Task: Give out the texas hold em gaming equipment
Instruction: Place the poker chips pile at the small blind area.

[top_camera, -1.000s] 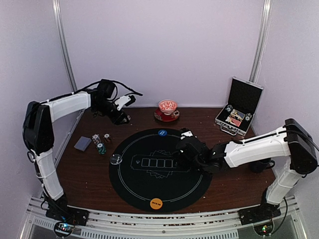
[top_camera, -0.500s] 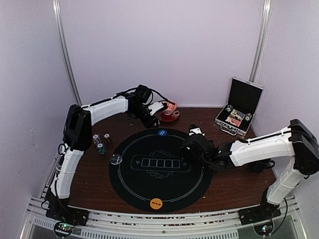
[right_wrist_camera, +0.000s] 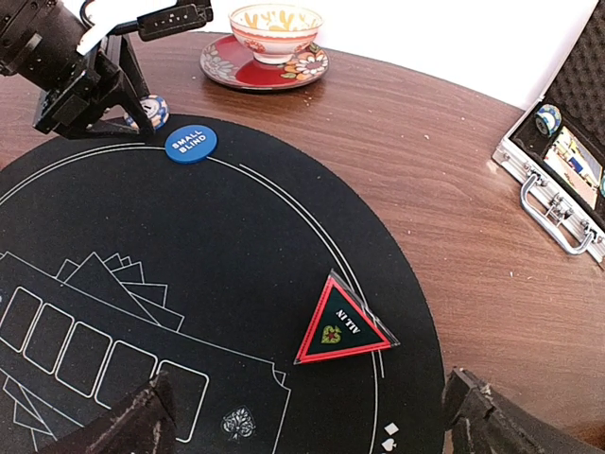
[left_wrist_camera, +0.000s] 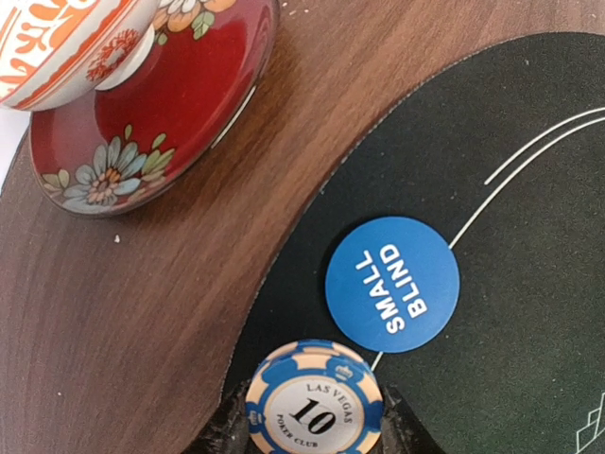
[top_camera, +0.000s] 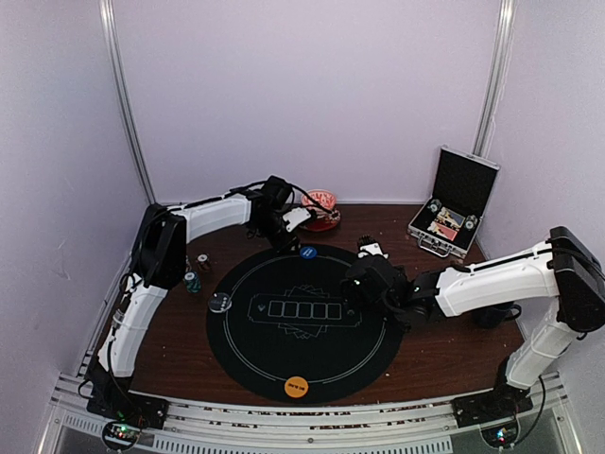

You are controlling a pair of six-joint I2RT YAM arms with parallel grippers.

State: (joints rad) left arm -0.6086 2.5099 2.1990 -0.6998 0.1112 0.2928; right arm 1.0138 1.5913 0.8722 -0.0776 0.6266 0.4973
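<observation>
Left wrist view: cream-and-blue chip (left_wrist_camera: 315,397), marked "LAS VEGAS POKER CLUB 10", is clamped in L gripper (left_wrist_camera: 315,430) jaws. It sits low over far edge of black mat (left_wrist_camera: 529,189), just beside blue btn (left_wrist_camera: 392,284) reading "SMALL BLIND".

Progress, my read: chip delivery underway, not released yet.
- Looks done: blue btn at far seat, orange disc (top_camera: 297,386) at near edge, clear disc (top_camera: 220,303) on mat's left, red-edged triangle (right_wrist_camera: 342,323) "ALL IN" on right.
- Left to do: few chips (top_camera: 193,280) wait on table left of mat; open case (top_camera: 452,213) holds more chips + cards.

R gripper (right_wrist_camera: 302,426) jaws wide apart, empty, over mat's right part. Orange disc text too small to read.
</observation>
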